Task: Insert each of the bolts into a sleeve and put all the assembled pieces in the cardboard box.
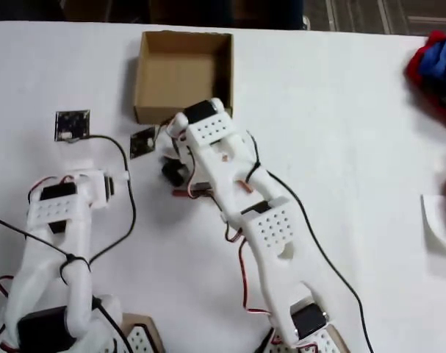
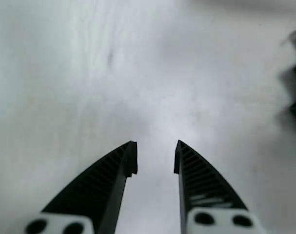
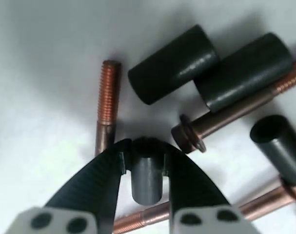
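My right gripper [image 3: 147, 163] is shut on a short black sleeve [image 3: 147, 180], held upright between its fingers just above the table. Around it lie three more black sleeves [image 3: 173, 63] [image 3: 243, 70] [image 3: 279, 146] and several copper bolts, one beside the left finger [image 3: 108, 105] and one with its flanged head [image 3: 189, 134] close to the right finger. In the high view the right arm [image 1: 215, 143] stands over this pile, just in front of the open cardboard box [image 1: 182, 73]. My left gripper [image 2: 155, 158] is open over bare white table, with nothing between its fingers.
Two small camera boards [image 1: 72, 125] [image 1: 142, 142] with cables lie left of the box. The left arm [image 1: 61, 206] sits at the near left. Red and blue cloth [image 1: 436, 62] and a white object [image 1: 439, 228] lie at the right edge.
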